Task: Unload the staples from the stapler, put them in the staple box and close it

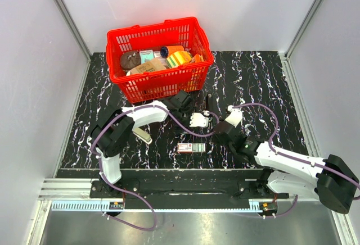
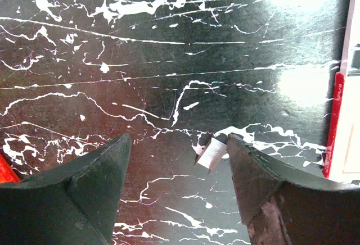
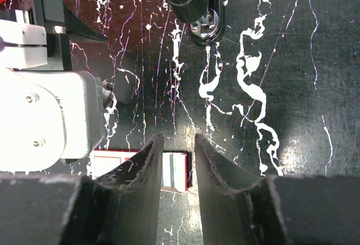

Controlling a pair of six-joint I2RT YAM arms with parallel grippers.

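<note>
The black stapler lies on the black marbled table in front of the basket; its end shows at the top of the right wrist view. My left gripper is open, low over the table. A small white strip of staples lies right by its right fingertip; I cannot tell whether they touch. My right gripper is open a narrow gap and empty, above one end of the red-edged staple box.
A red basket full of packets stands at the back. A pale flat object lies by the left arm. The staple box's red edge shows at the right of the left wrist view. The left wrist is close beside my right fingers.
</note>
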